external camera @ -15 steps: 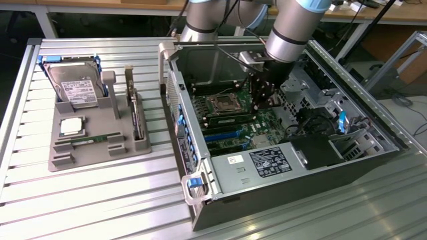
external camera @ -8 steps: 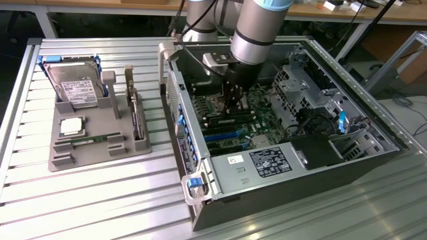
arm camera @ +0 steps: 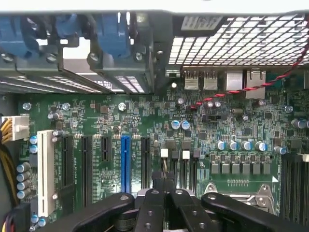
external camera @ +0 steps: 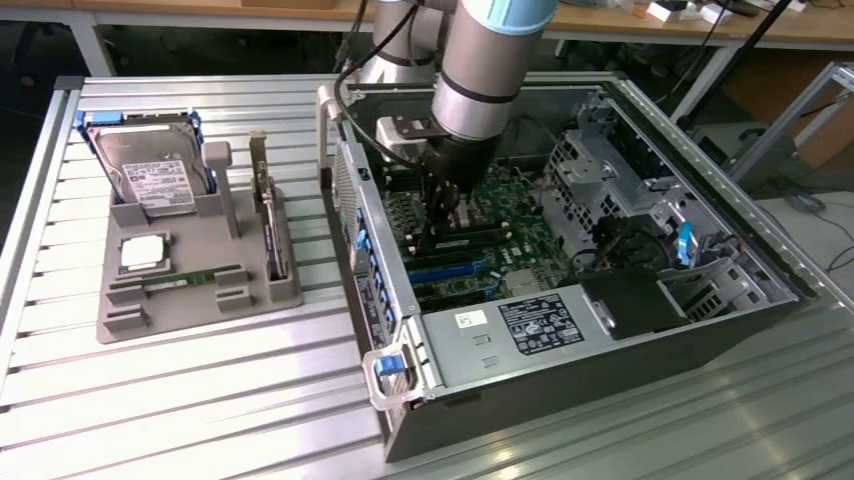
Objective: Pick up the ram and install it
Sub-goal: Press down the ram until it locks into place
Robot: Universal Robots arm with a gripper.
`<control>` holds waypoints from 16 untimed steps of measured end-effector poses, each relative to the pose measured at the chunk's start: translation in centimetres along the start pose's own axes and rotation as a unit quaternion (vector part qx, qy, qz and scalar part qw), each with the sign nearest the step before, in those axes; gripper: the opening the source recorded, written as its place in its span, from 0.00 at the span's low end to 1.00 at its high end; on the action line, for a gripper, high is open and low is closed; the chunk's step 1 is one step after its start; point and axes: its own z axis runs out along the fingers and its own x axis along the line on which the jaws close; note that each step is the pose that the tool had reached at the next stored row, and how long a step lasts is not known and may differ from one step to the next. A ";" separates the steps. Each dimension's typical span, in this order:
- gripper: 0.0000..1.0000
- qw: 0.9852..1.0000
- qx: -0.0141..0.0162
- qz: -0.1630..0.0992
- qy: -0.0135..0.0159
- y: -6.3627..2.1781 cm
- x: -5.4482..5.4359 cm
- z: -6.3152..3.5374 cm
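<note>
The pincer (external camera: 445,212) is clenched with nothing gripped and is positioned low inside the open computer case (external camera: 561,400), directly above the motherboard (arm camera: 145,125). The ram (external camera: 180,281) is seen lying in the grey parts tray (external camera: 147,325) on the bench (external camera: 200,400), well apart from the case. The pick-up is judged not yet done, and installation remains outstanding.

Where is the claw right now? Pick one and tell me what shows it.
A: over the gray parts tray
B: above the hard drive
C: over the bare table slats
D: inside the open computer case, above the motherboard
D: the claw reaches down inside the open computer case, shut and pointing at the green motherboard.
</note>
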 end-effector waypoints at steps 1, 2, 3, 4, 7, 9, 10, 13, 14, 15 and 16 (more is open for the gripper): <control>0.10 1.000 0.000 0.000 -0.002 0.01 0.0 0.20; 0.10 1.000 0.000 0.000 -0.004 0.01 0.0 0.37; 0.10 1.000 0.000 0.000 -0.008 0.00 0.1 0.42; 0.10 1.000 0.000 0.000 -0.008 -0.02 0.1 0.29; 0.10 1.000 0.000 0.000 -0.008 -2.01 0.1 -0.19; 0.10 1.000 0.000 0.000 -0.008 -4.16 0.1 -0.28; 0.10 1.000 0.000 0.000 -0.008 -5.19 0.1 -0.32; 0.10 1.000 -0.001 0.000 -0.008 -7.78 0.1 -0.43; 0.10 1.000 -0.001 0.000 -0.008 -8.55 0.1 -0.46; 0.10 1.000 -0.003 0.000 -0.008 -10.51 0.2 -0.54; 0.10 1.000 -0.003 0.000 -0.008 -11.45 0.2 -0.57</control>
